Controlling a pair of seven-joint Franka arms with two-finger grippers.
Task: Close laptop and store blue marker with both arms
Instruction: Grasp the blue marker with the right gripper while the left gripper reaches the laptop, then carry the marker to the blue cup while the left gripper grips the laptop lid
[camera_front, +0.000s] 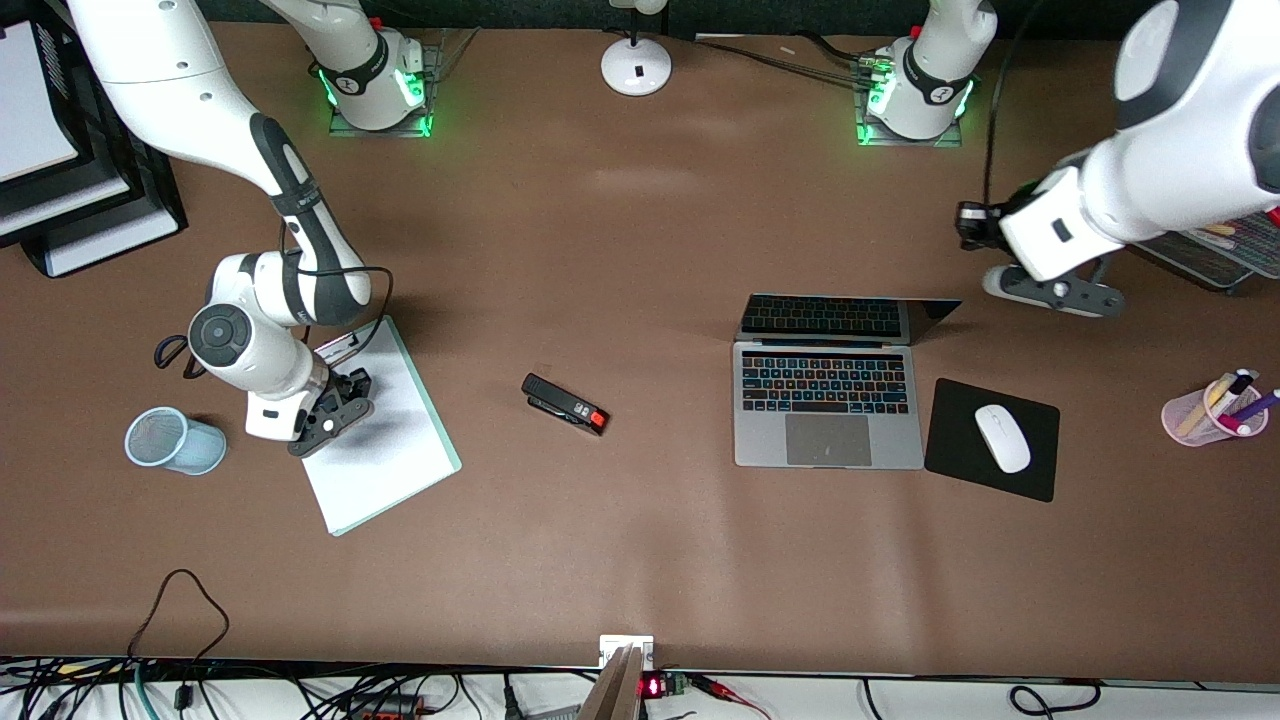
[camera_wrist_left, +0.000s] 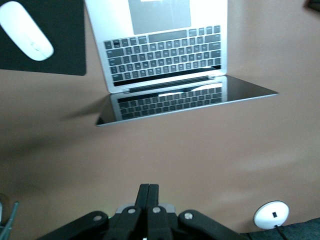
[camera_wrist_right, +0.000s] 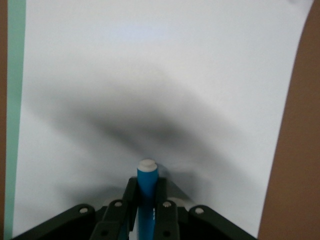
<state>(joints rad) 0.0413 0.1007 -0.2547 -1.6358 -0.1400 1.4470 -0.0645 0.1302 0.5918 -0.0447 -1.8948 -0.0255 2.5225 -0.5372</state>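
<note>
The silver-grey laptop (camera_front: 828, 400) lies open on the table with its keys lit and its screen (camera_front: 845, 318) tilted up; it also shows in the left wrist view (camera_wrist_left: 165, 55). My left gripper (camera_front: 1050, 289) hangs over the table beside the screen toward the left arm's end, and its fingers (camera_wrist_left: 149, 192) are pressed together and empty. My right gripper (camera_front: 335, 412) is low over a white notepad (camera_front: 385, 450), shut on the blue marker (camera_wrist_right: 147, 175), whose whitish end sticks out past the fingertips (camera_wrist_right: 131, 187). The marker is hidden by the gripper in the front view.
A blue mesh cup (camera_front: 175, 440) lies beside the notepad. A black stapler (camera_front: 565, 404) sits mid-table. A white mouse (camera_front: 1002, 437) rests on a black mouse pad (camera_front: 950, 450) beside the laptop. A pink cup (camera_front: 1200, 415) holds pens. A lamp base (camera_front: 636, 65) and paper trays (camera_front: 60, 230) stand near the arms' bases.
</note>
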